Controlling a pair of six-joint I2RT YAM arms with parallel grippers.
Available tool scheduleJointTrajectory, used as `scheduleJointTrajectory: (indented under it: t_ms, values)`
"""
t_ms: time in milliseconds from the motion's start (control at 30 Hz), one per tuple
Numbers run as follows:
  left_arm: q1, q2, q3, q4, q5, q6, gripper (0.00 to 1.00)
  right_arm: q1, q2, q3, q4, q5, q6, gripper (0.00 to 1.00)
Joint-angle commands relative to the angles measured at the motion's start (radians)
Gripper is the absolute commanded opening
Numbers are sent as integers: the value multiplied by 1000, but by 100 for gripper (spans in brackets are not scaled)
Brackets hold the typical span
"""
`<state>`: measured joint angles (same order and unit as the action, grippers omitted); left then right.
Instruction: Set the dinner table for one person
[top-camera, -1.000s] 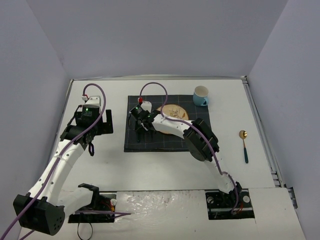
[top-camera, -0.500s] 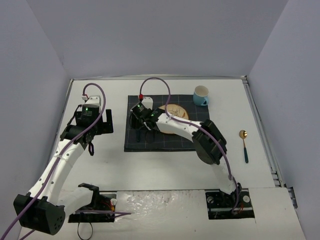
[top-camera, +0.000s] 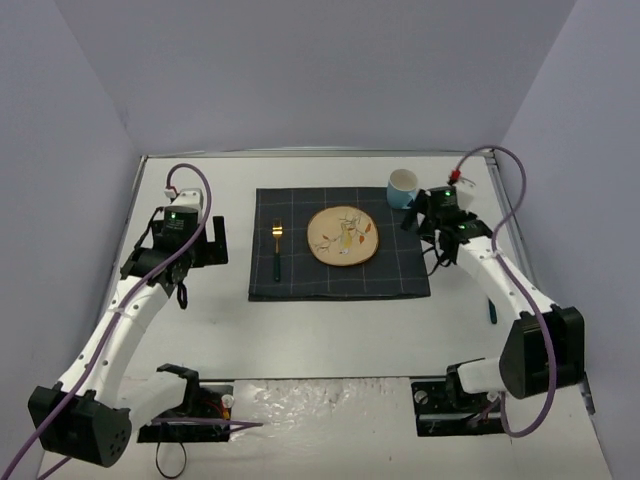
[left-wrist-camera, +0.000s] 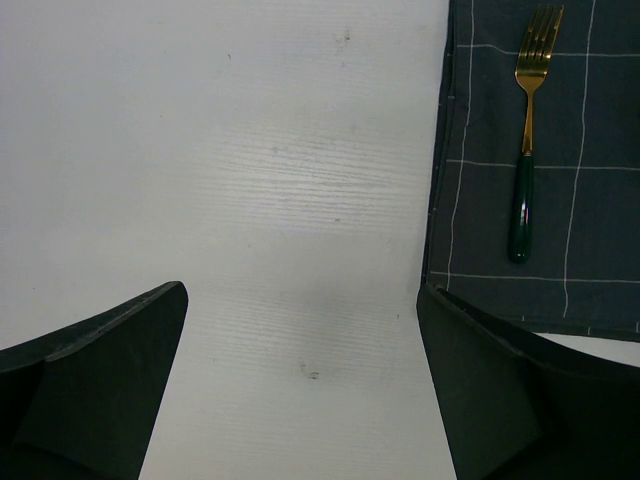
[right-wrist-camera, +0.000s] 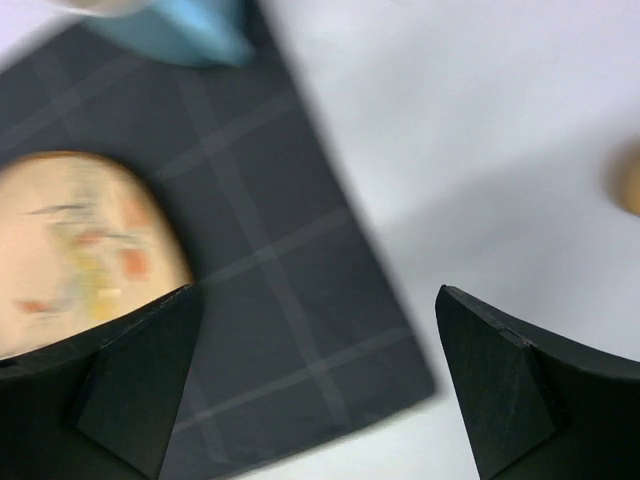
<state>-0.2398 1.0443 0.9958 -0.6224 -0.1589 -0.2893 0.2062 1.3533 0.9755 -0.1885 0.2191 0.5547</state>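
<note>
White and plain, the large rectangular dinner table (top-camera: 330, 330) with its thin metal rim lies beneath both arms, and a dark navy grid-checked cloth mat (top-camera: 400, 280) sits on its far middle; the left gripper (left-wrist-camera: 300, 400) hangs over bare tabletop just left of the mat, fingers spread wide and holding nothing; the right gripper (right-wrist-camera: 315, 390) hangs over the mat's right edge, fingers likewise wide apart and empty, its own view blurred.

On the mat's left part lies a fork with gold tines and a dark green handle (top-camera: 277, 250), tines toward the far edge; a round tan plate with a painted pattern (top-camera: 343, 235) rests near the mat's middle; a light blue cup with a white inside (top-camera: 402, 190) stands at the mat's far right corner.

A second ago the right arm stretched across the mat, its gripper over the spot where the fork now lies; it has since swung to the mat's right side and its fingers have parted; the left arm has not moved; the gold spoon with a dark green handle (top-camera: 492, 315), then in plain view right of the mat, is now mostly hidden behind the right arm.

Pale lavender-grey walls (top-camera: 320, 80) rise on three sides of the table.
</note>
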Motion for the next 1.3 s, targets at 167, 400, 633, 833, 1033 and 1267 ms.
scheduleJointTrajectory:
  t_ms: [167, 400, 633, 833, 1033, 1267]
  values:
    - [-1, -15, 34, 43, 19, 5, 97, -444, -70, -158, -7, -90, -33, 94]
    - [-27, -30, 32, 36, -9, 15, 97, -534, 87, -152, 52, -27, -57, 94]
    - [-29, -10, 30, 39, -7, 13, 97, -556, 160, -160, 83, 1, -100, 94]
    - [-27, 14, 27, 45, -2, 10, 97, -559, 236, -154, 102, -41, -111, 89]
    - [-26, 26, 25, 49, -1, 10, 97, -557, 274, -165, 116, -85, -112, 71]
    - [-24, 23, 24, 50, -1, 10, 97, -520, 325, -148, 125, -107, -130, 37]
